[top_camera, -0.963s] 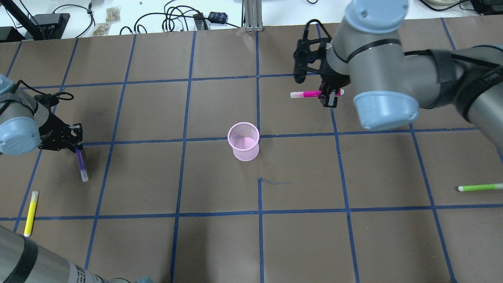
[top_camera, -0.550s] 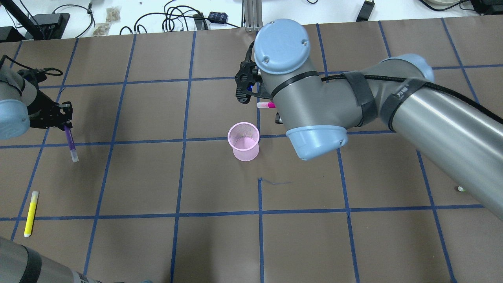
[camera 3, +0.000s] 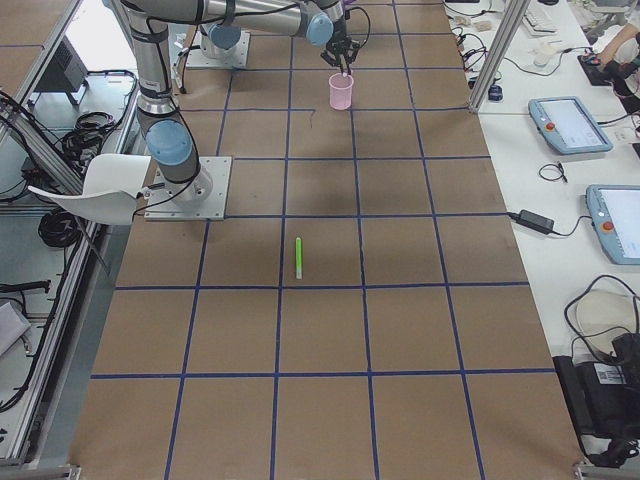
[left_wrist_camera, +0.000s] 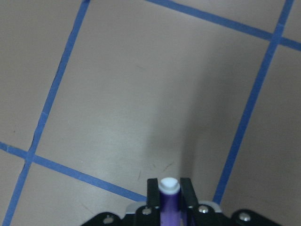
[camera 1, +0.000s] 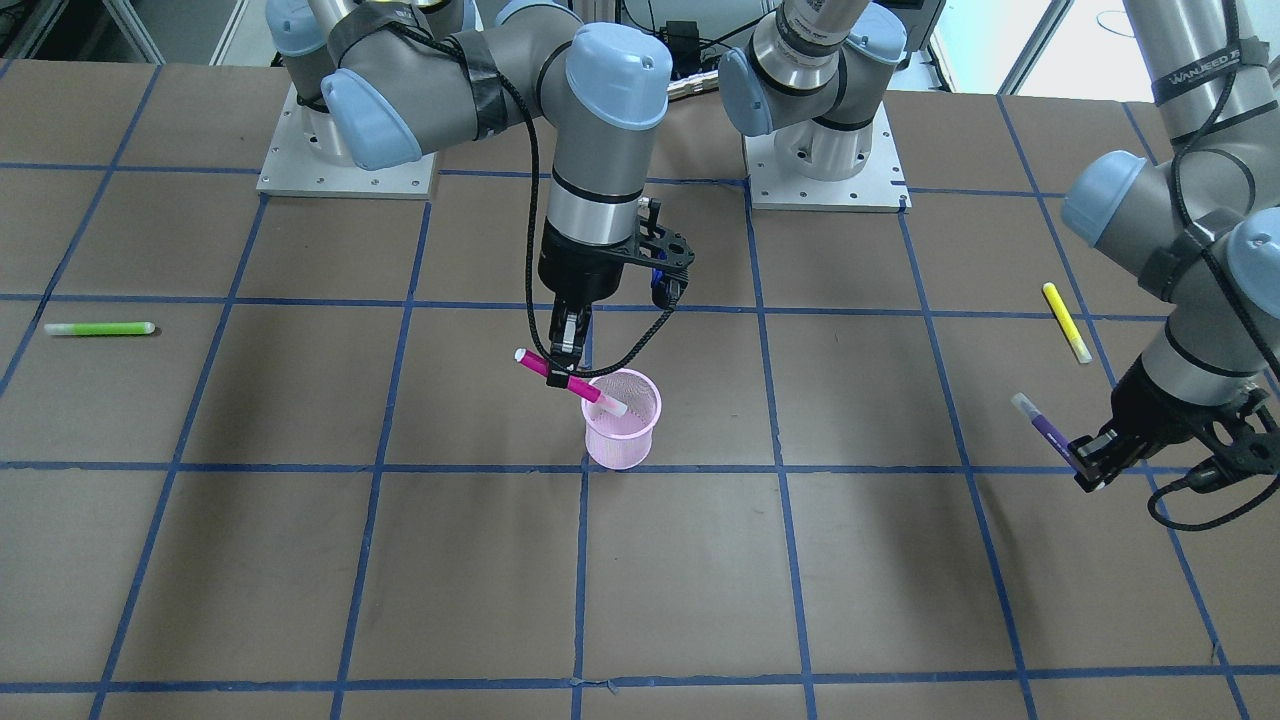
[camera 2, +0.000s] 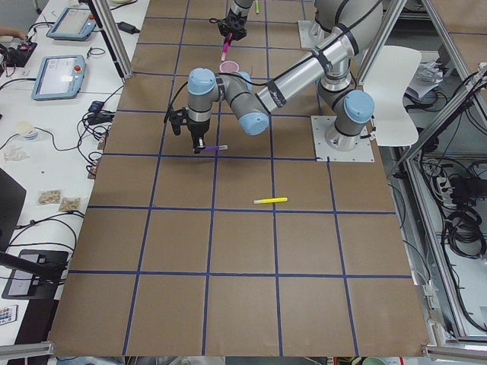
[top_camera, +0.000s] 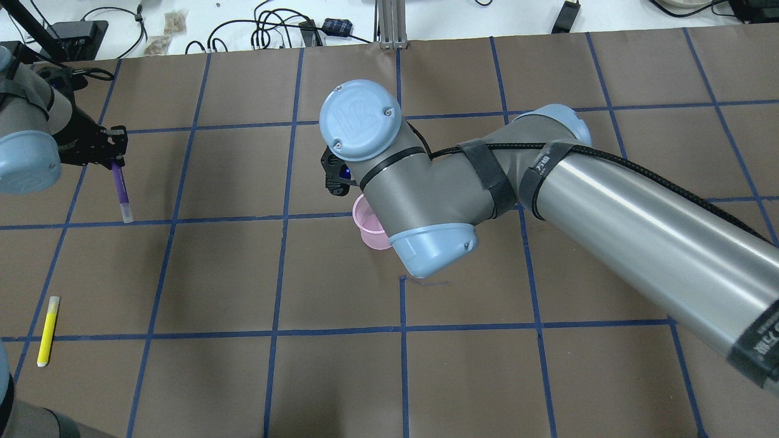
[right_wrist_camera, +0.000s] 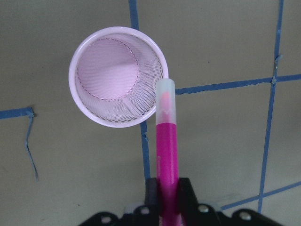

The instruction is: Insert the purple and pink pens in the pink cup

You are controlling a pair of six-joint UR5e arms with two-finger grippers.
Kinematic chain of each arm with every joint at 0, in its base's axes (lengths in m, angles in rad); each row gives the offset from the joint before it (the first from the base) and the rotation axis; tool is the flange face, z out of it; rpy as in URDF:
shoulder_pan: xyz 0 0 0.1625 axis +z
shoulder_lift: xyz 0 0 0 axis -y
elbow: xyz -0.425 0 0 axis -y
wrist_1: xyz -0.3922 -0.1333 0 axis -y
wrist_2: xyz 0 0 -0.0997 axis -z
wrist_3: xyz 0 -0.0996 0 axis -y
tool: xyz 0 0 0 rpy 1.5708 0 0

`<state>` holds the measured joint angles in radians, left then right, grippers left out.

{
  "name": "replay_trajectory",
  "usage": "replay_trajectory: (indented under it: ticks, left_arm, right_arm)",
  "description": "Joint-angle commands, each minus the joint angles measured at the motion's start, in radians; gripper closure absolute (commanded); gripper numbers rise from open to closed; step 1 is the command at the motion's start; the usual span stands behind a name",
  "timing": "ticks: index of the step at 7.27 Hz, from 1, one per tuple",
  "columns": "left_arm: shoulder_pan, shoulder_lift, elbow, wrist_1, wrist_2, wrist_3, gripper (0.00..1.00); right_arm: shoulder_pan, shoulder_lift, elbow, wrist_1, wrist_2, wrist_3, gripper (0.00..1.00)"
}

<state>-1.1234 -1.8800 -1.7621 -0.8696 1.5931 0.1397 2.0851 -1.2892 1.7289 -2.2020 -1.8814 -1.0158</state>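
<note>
The pink mesh cup (camera 1: 622, 435) stands near the table's middle and is half hidden under my right arm in the overhead view (top_camera: 365, 224). My right gripper (camera 1: 566, 372) is shut on the pink pen (camera 1: 535, 363), held tilted just above the cup. In the right wrist view the pen (right_wrist_camera: 165, 141) has its capped tip over the cup's rim (right_wrist_camera: 141, 96). My left gripper (top_camera: 112, 159) is shut on the purple pen (top_camera: 120, 193), held above the table far to the cup's left. The purple pen also shows in the front view (camera 1: 1045, 428) and the left wrist view (left_wrist_camera: 168, 195).
A yellow pen (top_camera: 47, 330) lies near the table's front left. A green pen (camera 1: 100, 328) lies on the robot's right side, hidden under my right arm in the overhead view. Cables and equipment lie beyond the table's far edge.
My right arm has swung left with the pink pen, from about one square to the right to above the cup. My left arm has carried the purple pen farther from the robot.
</note>
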Motion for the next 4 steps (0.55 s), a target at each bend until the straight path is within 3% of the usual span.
replay_trajectory:
  ticks: [1,4]
  left_arm:
    - [-0.006,0.004,0.001,0.0,-0.001,0.0,1.0]
    - [-0.004,0.002,-0.01,-0.002,0.001,0.003,1.0]
  right_arm:
    - [0.035,0.033,-0.002,-0.005,-0.013,-0.023,0.91]
    - [0.044,0.08,-0.014,-0.005,-0.01,-0.078,0.85]
